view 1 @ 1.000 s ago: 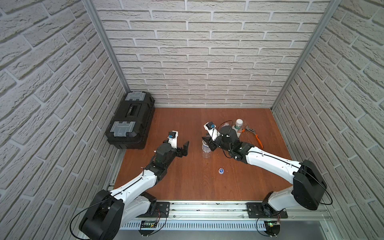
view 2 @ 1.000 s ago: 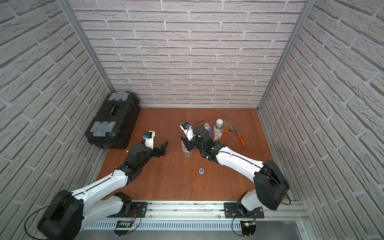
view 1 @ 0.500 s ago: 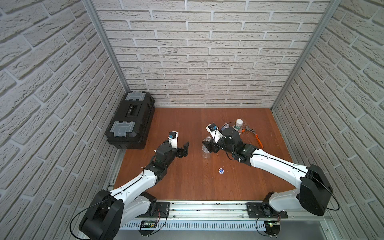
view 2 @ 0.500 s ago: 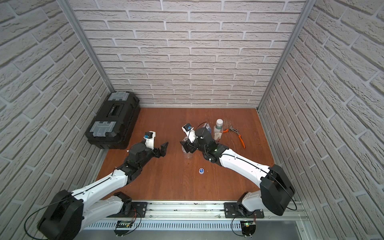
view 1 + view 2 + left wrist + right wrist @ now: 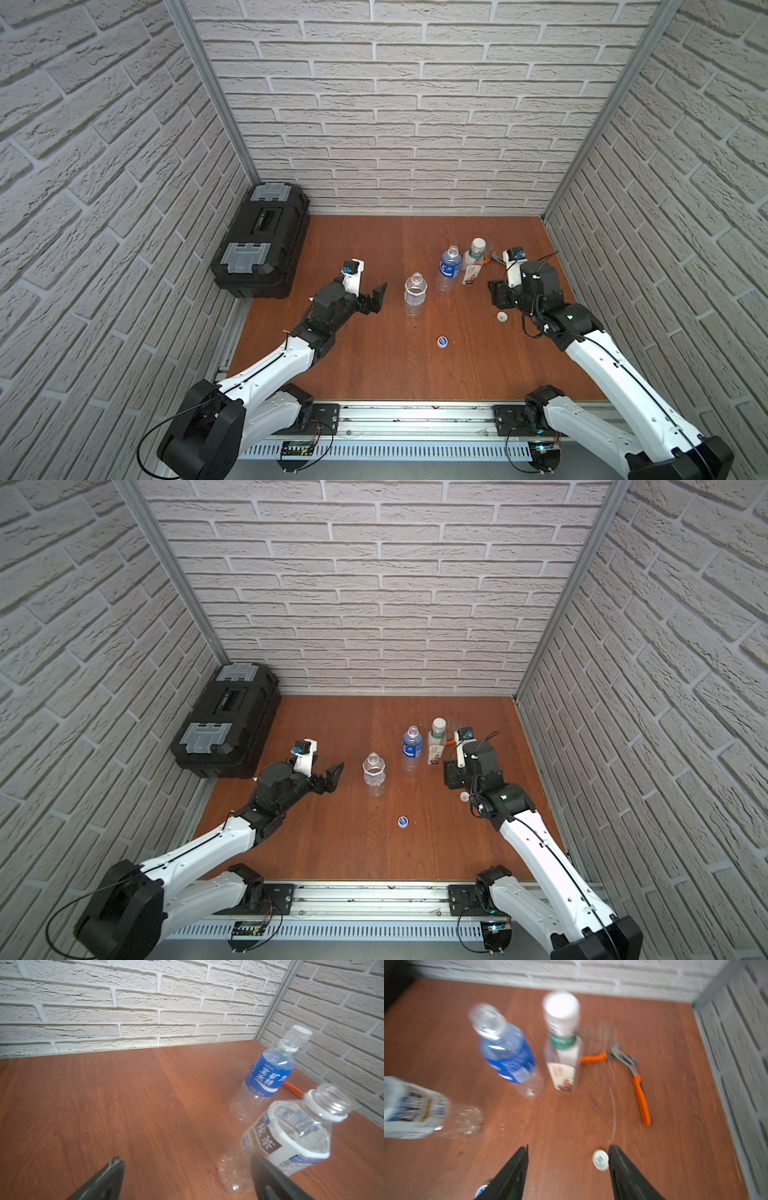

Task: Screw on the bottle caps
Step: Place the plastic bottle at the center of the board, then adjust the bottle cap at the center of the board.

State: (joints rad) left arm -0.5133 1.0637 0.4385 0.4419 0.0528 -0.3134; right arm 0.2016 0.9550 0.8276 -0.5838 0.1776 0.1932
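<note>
Right gripper (image 5: 568,1148) hovered over the brown wooden tabletop (image 5: 374,374) with its jaws apart and empty, and the small white round plastic cap (image 5: 600,1160) lay just beside one finger. Left gripper (image 5: 372,297) was spread wide, also empty, near the uncapped clear plastic bottle with the white label (image 5: 415,291). The blue-labelled clear bottle (image 5: 449,268) stood open too. The squarish bottle with the green neck band (image 5: 471,270) carried the wider white cap (image 5: 478,243). The blue cap (image 5: 442,341) lay alone, well apart from all three bottles.

We see the right gripper (image 5: 569,1148), jaws apart and empty, over the desk (image 5: 446,1043), a small white cap (image 5: 600,1160) just beside one of them, the blue-labelled bottle (image 5: 508,1057) standing blurred beyond.
</note>
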